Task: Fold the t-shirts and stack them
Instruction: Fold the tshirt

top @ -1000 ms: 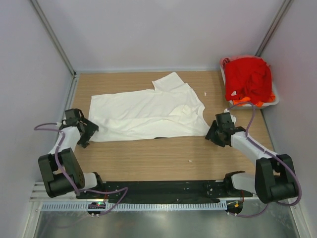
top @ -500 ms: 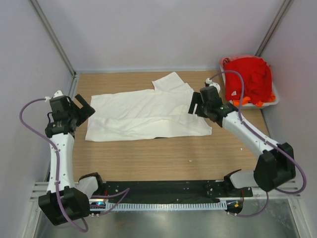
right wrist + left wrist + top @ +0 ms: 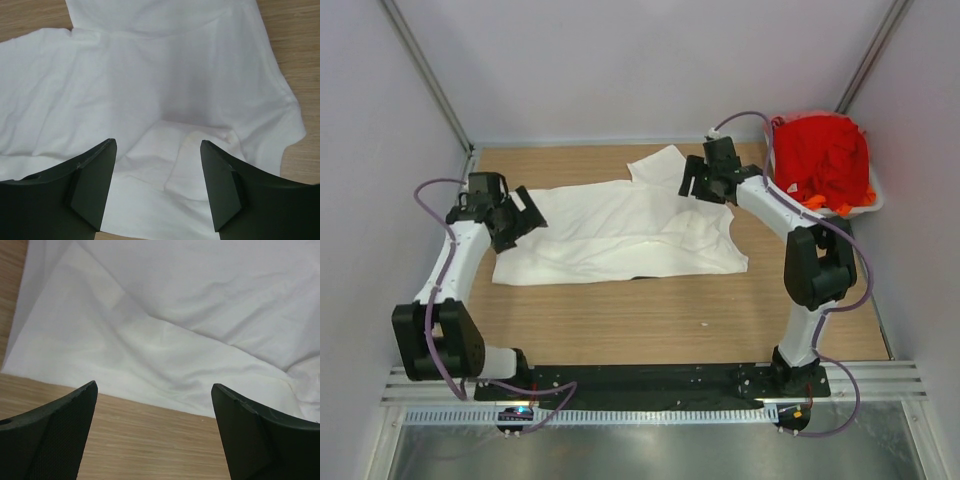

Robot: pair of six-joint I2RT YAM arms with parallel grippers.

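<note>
A large white t-shirt (image 3: 620,230) lies spread flat on the wooden table, one sleeve pointing to the back. My left gripper (image 3: 520,222) is open over the shirt's left edge; in its wrist view the white cloth (image 3: 190,325) fills the top and bare wood lies between the fingers. My right gripper (image 3: 698,186) is open above the shirt's far right part, near the collar; its wrist view shows the white cloth (image 3: 165,90) below the fingers. Red and orange t-shirts (image 3: 820,160) are heaped in the tub at the back right.
A pale plastic tub (image 3: 873,203) stands at the back right corner against the wall. Grey walls close in the table on the left, back and right. Small white specks lie on the wood (image 3: 704,323) in front of the shirt.
Both arms have reached from the near side toward the back. The left gripper moved to the shirt's left edge, the right gripper to its far right part. The shirt's near left corner shifted slightly.
</note>
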